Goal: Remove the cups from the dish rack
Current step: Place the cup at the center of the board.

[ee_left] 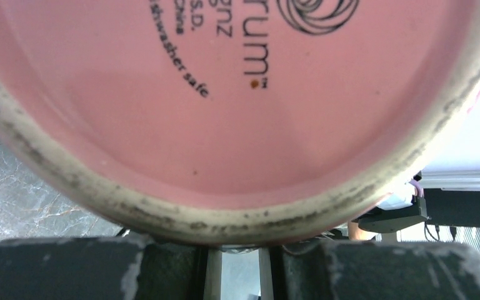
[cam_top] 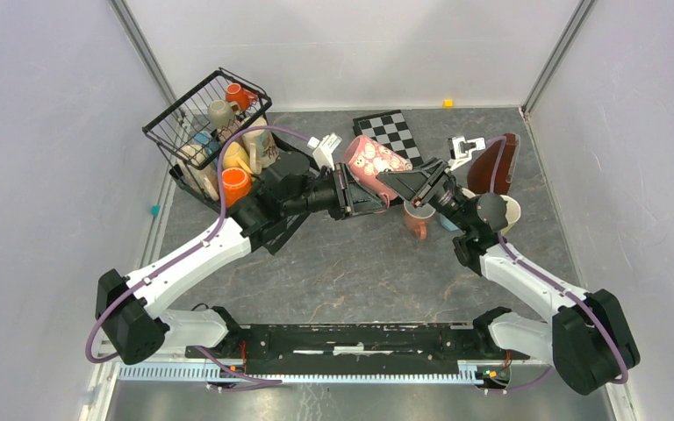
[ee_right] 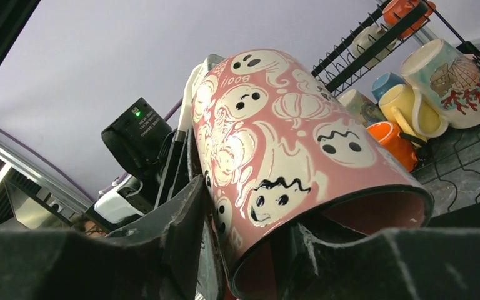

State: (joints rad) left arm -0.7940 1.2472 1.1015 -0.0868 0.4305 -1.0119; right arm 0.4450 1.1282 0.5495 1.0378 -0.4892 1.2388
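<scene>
Pink mug sideways; handle tight in left gripper; mouth toward right gripper, hold uncertain

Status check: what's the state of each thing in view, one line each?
pink ghost mug: tilted, held off the table.
left gripper: shut on its handle.
right gripper: fingers straddle its rim; clamp unclear.
dish rack: several cups inside.
salmon mug: upright on table.

The mug lies between the left gripper, at its handle, and the right gripper, at its rim. The dish rack stands behind the left gripper. A cup sits below the right gripper.
</scene>
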